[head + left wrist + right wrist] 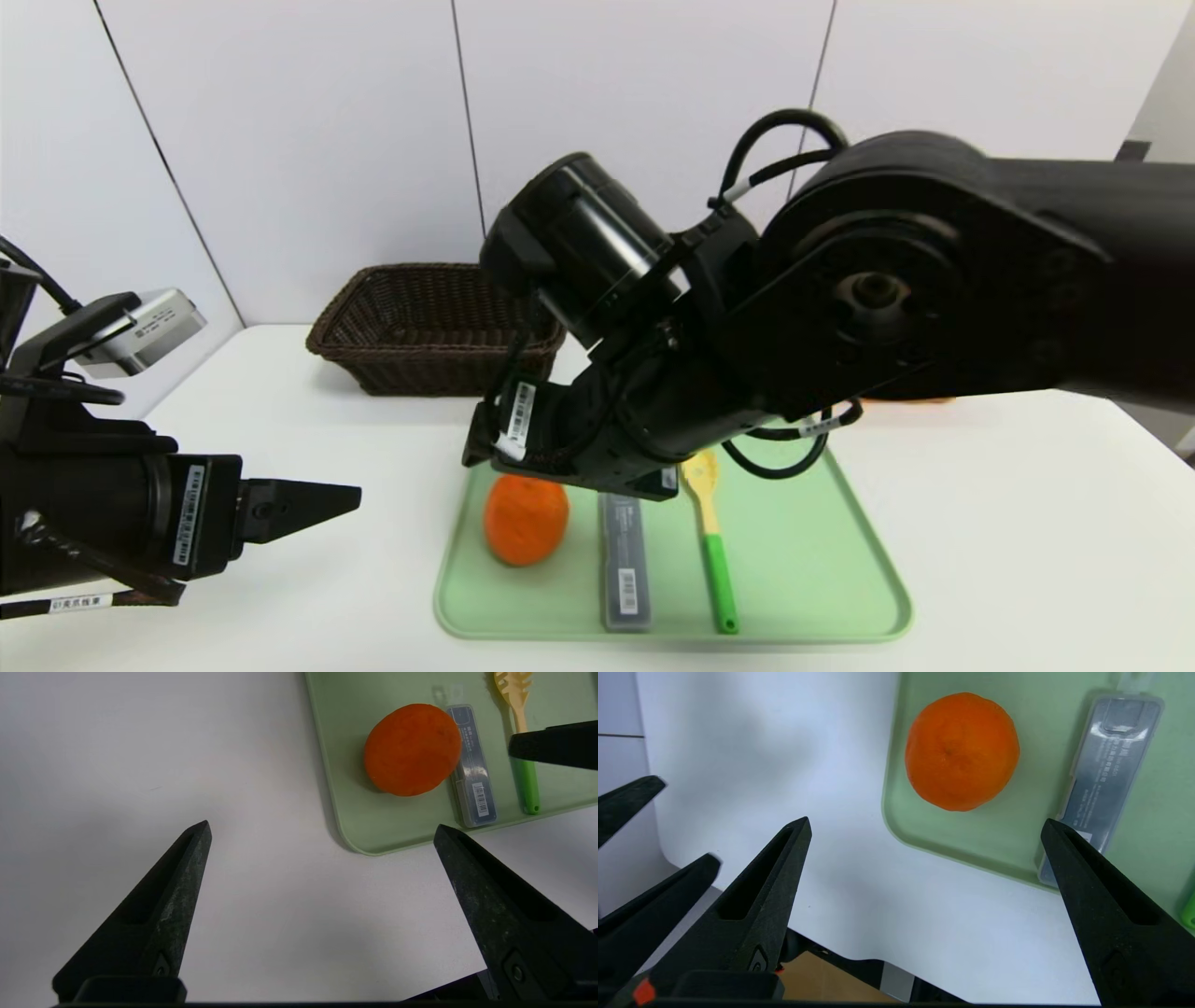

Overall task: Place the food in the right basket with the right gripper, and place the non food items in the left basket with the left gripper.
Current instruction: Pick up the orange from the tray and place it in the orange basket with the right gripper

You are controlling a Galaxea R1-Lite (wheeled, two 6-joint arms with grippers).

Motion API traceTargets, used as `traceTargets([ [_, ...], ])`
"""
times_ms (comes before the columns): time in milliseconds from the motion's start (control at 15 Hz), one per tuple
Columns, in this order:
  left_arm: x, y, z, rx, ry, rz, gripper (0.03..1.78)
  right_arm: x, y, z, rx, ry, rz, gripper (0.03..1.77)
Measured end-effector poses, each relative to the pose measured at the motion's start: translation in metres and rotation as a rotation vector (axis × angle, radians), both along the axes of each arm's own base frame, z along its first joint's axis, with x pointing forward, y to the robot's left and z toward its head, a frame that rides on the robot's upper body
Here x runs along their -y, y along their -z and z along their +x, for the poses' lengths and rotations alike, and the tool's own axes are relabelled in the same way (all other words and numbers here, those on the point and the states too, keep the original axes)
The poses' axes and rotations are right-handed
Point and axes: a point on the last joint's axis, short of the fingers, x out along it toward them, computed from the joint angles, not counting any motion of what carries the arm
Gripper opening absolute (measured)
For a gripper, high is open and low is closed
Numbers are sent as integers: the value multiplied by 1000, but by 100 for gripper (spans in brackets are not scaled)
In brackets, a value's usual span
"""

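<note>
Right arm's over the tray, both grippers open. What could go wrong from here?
1. The orange is round, so the right gripper might push it into a roll instead of gripping it.
2. The grey case lies close beside the orange and could get nudged or caught.
3. The left gripper waits near the tray; the arms could crowd each other.

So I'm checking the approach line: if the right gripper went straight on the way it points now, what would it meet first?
Probably the orange fruit: it lies ahead between the open jaws of the right gripper, on the green tray. Depth is unclear, so the tray's near rim might come first.
</note>
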Motion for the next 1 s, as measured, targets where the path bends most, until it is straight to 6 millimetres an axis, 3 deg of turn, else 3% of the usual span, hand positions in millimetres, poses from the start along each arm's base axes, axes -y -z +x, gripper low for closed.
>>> traceTargets([
  [467, -1, -2, -1, 12, 2, 0, 169, -24, 48, 21, -23, 18, -82, 170],
  [1000, 0, -2, -1, 12, 6, 0, 169, -34, 68, 29, 3, 26, -119, 170],
])
